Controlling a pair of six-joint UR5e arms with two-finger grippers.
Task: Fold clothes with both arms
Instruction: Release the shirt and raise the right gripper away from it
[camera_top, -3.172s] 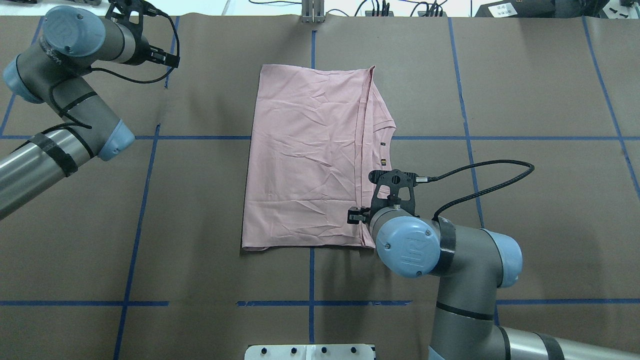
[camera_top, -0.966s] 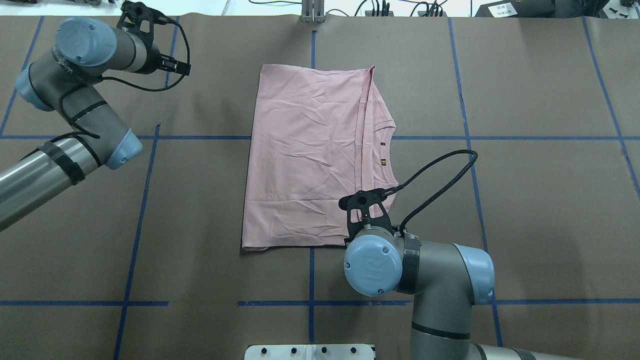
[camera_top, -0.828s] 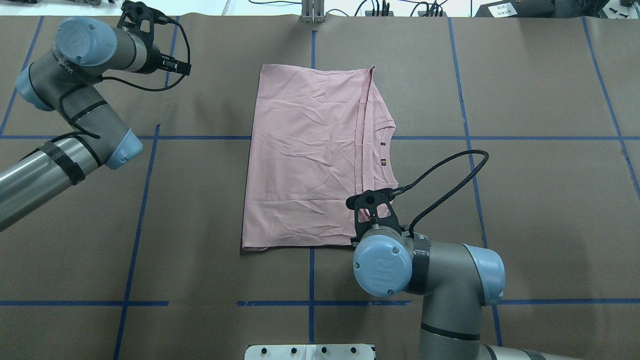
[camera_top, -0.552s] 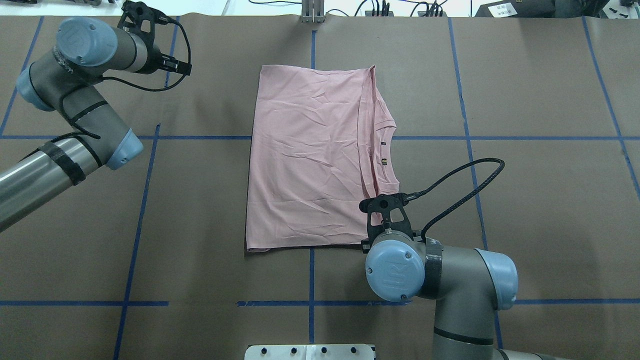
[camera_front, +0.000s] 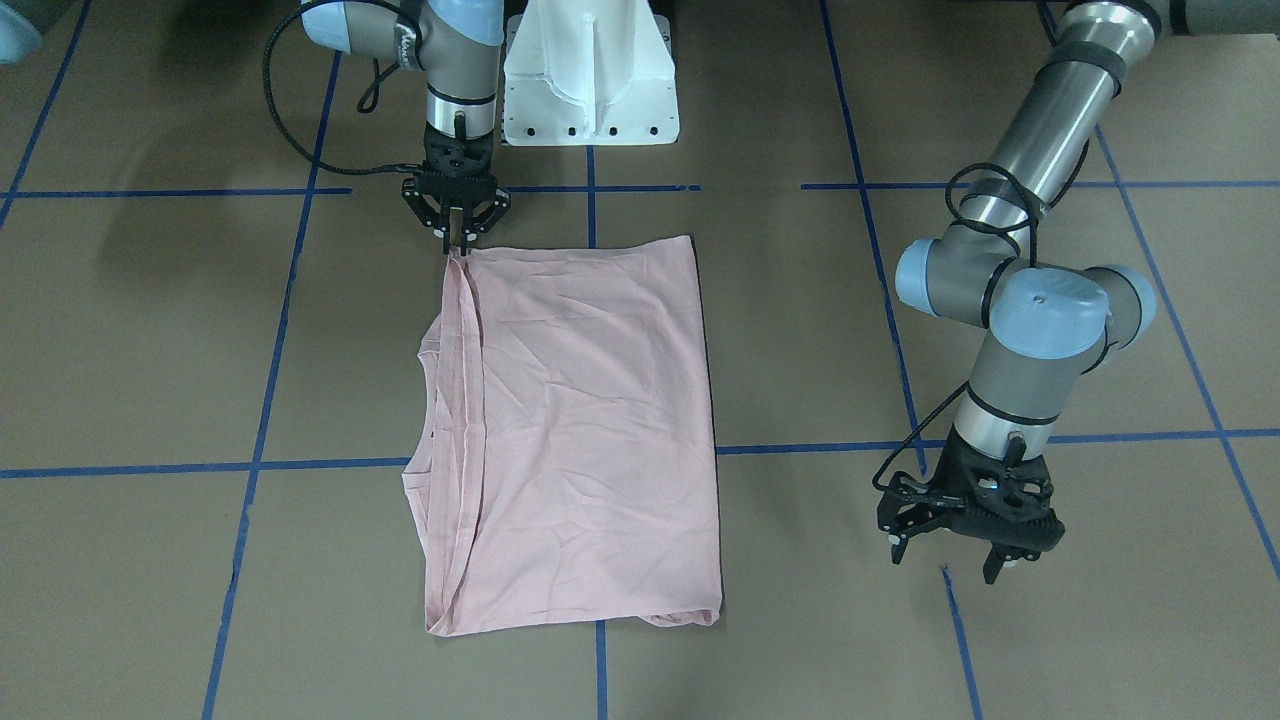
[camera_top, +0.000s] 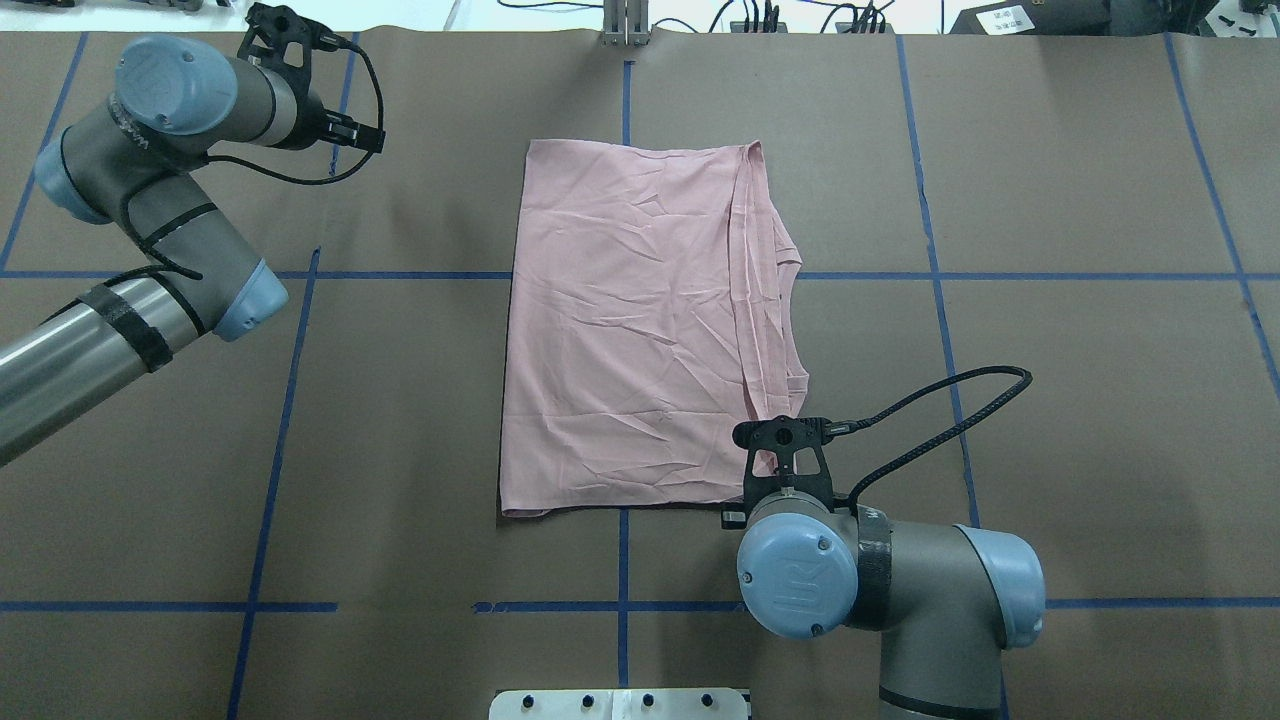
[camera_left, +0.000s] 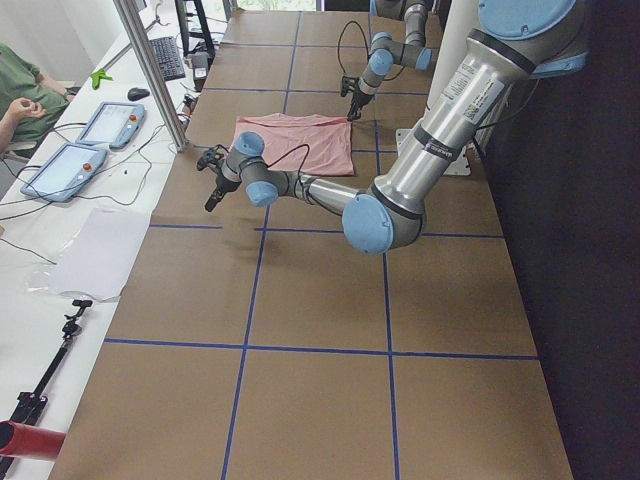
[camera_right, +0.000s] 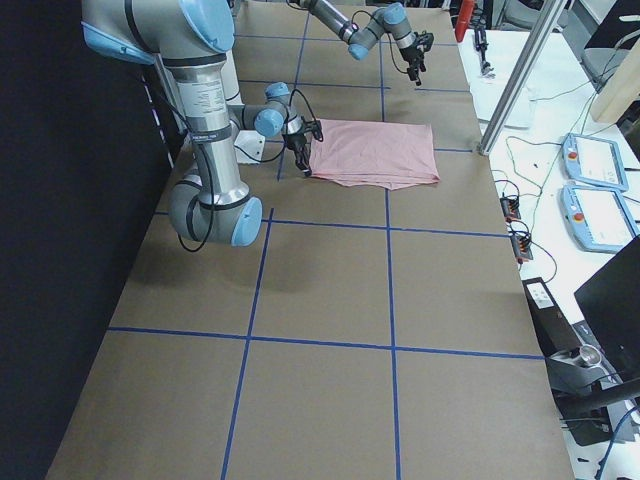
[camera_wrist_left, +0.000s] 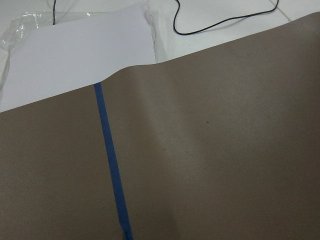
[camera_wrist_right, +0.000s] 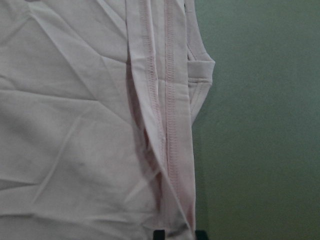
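**Item 1. T-shirt** (camera_front: 590, 420): pale pink, folded into a long rectangle with a plain side up. It lies flat on the brown-papered table (camera_front: 150, 330). Its layered, stitched hems and a sleeve edge run along the side that leads away from the right gripper.

**Item 2. Right gripper** (camera_front: 459, 243): the fingers are starting to open at one corner of the T-shirt, the corner nearest the white pedestal (camera_front: 590, 80). The fabric lies loose between the tips, and the rest of the garment stretches straight ahead of them. In the wrist view the hems run directly forward from the two dark tips.

**Item 3. Left gripper** (camera_front: 945, 562): the fingers are spread wide, hold nothing and point down over bare table. The T-shirt lies well apart, off to its side. A blue tape line (camera_front: 962, 640) starts just beneath it. Its wrist view shows brown paper, with a white sheet (camera_wrist_left: 75, 55) and a black cable (camera_wrist_left: 225, 22) beyond the paper's edge.
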